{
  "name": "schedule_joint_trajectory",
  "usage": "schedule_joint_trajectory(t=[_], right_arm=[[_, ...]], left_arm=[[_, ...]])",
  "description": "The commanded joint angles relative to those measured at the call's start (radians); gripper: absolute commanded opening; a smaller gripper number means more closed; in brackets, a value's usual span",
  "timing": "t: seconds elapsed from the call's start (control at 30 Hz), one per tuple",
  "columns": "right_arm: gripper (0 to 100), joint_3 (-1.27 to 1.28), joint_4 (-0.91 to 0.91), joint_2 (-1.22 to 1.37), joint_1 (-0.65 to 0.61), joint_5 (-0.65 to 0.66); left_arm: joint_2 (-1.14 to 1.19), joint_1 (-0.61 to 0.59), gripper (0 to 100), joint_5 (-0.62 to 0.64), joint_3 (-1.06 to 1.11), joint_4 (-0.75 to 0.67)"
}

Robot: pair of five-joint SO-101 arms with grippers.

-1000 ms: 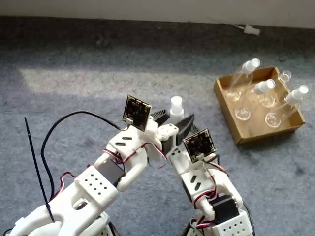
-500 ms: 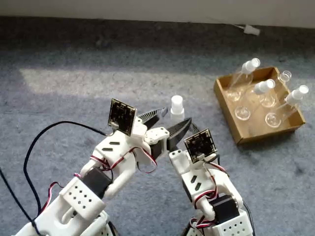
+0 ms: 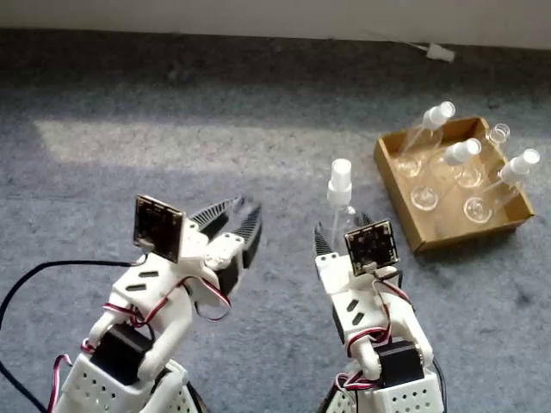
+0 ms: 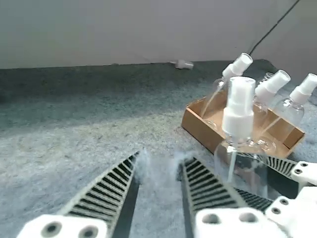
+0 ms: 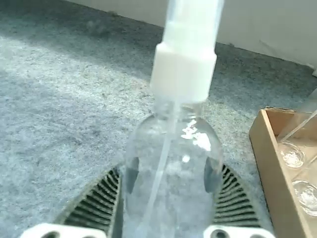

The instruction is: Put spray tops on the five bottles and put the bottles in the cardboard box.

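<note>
A clear bottle with a white spray top on it stands upright in my right gripper, which is shut on its body. In the right wrist view the bottle rises between the two ribbed fingers, with the spray top above. My left gripper hangs open over the carpet to the bottle's left, holding nothing. The left wrist view has that gripper with its jaws apart and the bottle beyond it. The cardboard box lies to the right with several bottles leaning inside.
Grey carpet covers the floor, with a pale wall strip along the far edge. A small white object on a cord lies near that wall. Open carpet separates the held bottle from the box's near wall.
My left gripper has drawn back to the left, away from the bottle's spray top, and now stands apart from it. My right gripper has carried the bottle to the right, closer to the box.
</note>
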Motion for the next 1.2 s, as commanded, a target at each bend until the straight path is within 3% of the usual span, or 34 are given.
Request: schedule_joint_trajectory(t=[0.0,0.17,0.3,0.5,0.7,0.83,1.17], right_arm=[[13.1,-0.070,-0.007,-0.010,0.018,-0.008],[13.1,-0.071,-0.008,-0.008,0.018,-0.006],[13.1,-0.110,-0.007,-0.007,0.025,-0.006],[13.1,-0.220,-0.002,-0.004,0.171,-0.006],[13.4,-0.237,-0.002,-0.007,0.214,-0.009],[13.5,-0.239,-0.002,-0.008,0.234,-0.006],[13.5,-0.191,-0.090,-0.008,0.446,-0.005]], left_arm=[[-0.087,-0.165,3,-0.015,-0.012,0.066],[-0.223,-0.282,3,-0.028,-0.008,0.166],[-0.308,-0.334,3,-0.123,-0.013,0.249],[-0.288,-0.426,3,-0.130,0.010,0.298],[-0.288,-0.522,3,-0.126,0.101,0.364],[-0.288,-0.533,3,-0.124,0.194,0.377],[-0.288,-0.533,3,-0.124,0.341,0.370]])
